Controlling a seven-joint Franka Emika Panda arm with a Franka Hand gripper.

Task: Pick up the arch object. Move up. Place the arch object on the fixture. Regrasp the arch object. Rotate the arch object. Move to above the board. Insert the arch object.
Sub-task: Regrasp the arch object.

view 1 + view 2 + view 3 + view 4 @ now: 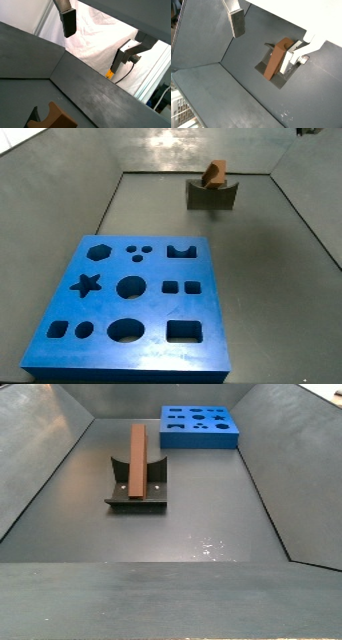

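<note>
Two things of the task sit well apart on the dull grey floor (pixel 201 514) of a walled bin, whose sloping grey walls (pixel 54 454) close it in on every side shown; in a wrist view white sheeting (pixel 93 35) hangs beyond the wall's rim. The board (pixel 131 306), thick and blue, lies flat on the floor toward one end wall, its cut-outs of star, hexagon, circles, squares and arch facing up. Near the opposite end wall stands the fixture (pixel 138 494), a dark notched block on its base plate, and the arch object (pixel 138 452) rests in its notch. In a side view the orange-brown bar's long axis runs along the length of the floor, one end pointing toward the board's end and the other toward the near wall; from the other side only its end face (pixel 215 172) shows, rising above the fixture (pixel 211 194). The gripper is raised clear of the floor and touches neither piece: a single flat finger (pixel 68 21) with its dark pad shows in both wrist views (pixel 236 22), with nothing against it, and the jaws stand fully open.
</note>
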